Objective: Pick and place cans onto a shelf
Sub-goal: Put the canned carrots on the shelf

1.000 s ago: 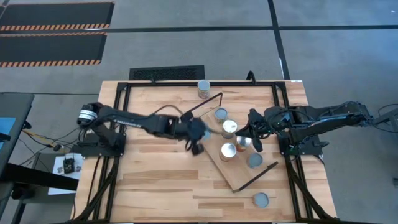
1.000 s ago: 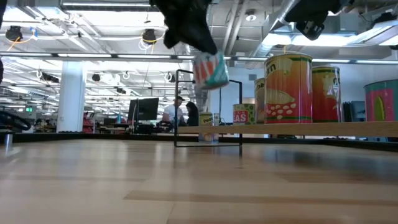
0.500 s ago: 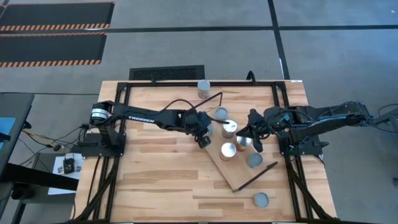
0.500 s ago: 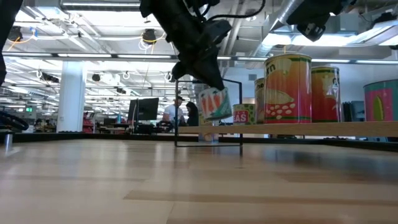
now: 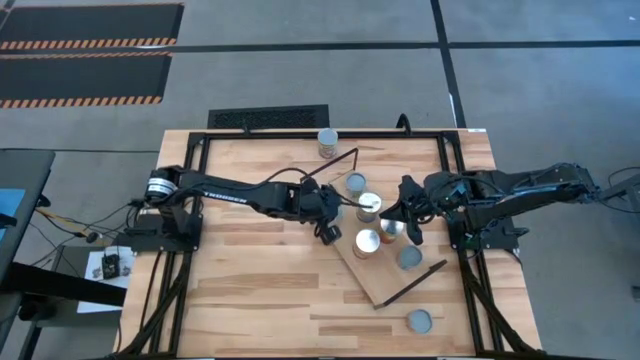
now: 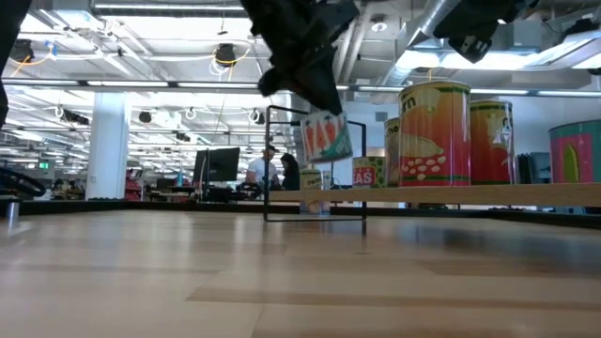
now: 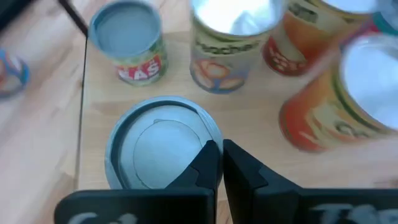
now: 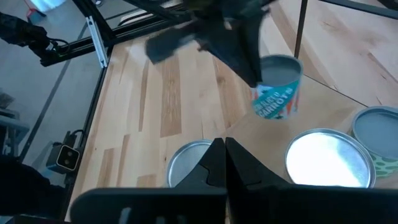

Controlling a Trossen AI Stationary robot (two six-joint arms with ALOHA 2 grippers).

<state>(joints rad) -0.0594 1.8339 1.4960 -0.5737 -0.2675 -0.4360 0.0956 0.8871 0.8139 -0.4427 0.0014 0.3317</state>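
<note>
1. You are working in a large open-plan lab or industrial office.
2. Exposed ceiling ducts [image 6: 376, 38] and strip lights run overhead.
3. Far behind your plank table [image 6: 188, 272], people [image 6: 272, 169] sit by a monitor [image 6: 221, 164].

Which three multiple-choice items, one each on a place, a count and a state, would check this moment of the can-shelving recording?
1. Where is the carrot-label can?
A) on the tabletop
B) in the left gripper, above the shelf
C) on the floor

2. How many cans stand on the tabletop, off the shelf?
A) none
B) two
C) five

3. How does the held can sit?
A) tilted
B) lying on its side on the shelf
C) upside down on the tabletop

Key:
1 B, the low view shows it hanging clear of the board.
2 B, one is by the far edge and one by the near edge.
3 A, its label slants in the low view.

The right gripper waits over the shelf.
</note>
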